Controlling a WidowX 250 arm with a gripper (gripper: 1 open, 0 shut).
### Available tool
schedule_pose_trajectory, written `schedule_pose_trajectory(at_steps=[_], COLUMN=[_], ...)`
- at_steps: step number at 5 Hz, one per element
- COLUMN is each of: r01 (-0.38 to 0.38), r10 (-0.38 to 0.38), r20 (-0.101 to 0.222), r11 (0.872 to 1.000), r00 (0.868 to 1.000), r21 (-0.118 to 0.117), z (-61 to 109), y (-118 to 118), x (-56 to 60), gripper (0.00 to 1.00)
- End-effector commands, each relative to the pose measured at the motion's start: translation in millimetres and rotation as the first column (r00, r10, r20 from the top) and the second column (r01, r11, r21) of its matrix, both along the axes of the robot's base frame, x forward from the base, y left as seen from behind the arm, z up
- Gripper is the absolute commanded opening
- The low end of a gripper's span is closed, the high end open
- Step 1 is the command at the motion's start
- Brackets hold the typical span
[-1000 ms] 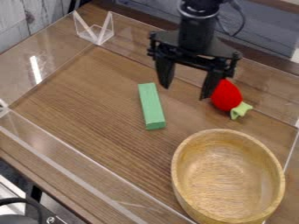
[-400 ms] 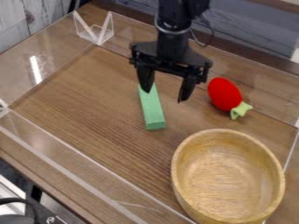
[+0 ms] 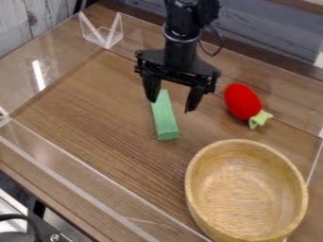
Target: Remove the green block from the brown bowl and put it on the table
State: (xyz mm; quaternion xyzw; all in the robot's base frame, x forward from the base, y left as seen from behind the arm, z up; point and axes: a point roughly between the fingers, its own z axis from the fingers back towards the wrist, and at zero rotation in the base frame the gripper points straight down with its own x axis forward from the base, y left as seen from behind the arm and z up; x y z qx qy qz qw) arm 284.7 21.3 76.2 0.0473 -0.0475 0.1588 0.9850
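The green block (image 3: pixel 165 121) lies flat on the table (image 3: pixel 89 104), left of the brown bowl (image 3: pixel 246 196), which holds nothing. My gripper (image 3: pixel 173 98) hangs pointing down over the block's far end, its black fingers (image 3: pixel 195 98) spread open on either side of it. Nothing is between the fingers. Part of the block's far end is hidden behind them.
A red strawberry toy (image 3: pixel 244 101) with a green top lies right of the gripper. Clear acrylic walls (image 3: pixel 51 156) run along the table's left and front edges, and a clear stand (image 3: pixel 101 31) sits at the back left.
The gripper has moved left, away from the strawberry, and lower, so it now stands over the far end of the green block. Its fingers stayed open.
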Motion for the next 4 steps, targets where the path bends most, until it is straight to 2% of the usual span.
schedule_pose_trajectory(at_steps=[1, 2, 3, 4], r01=[-0.012, 0.001, 0.016, -0.016], r10=[0.012, -0.001, -0.016, 0.016], r20=[0.040, 0.036, 0.033, 0.032], r11=[1.000, 1.000, 1.000, 1.000], r00=[0.999, 0.999, 0.999, 0.999], r21=[0.007, 0.008, 0.008, 0.008], z=[11.2, 11.1, 12.7, 16.3], y=[7, 9, 10, 6], x=[11.7, 15.4, 19.1, 27.5], gripper=[1.00, 0.00, 0.00, 0.00])
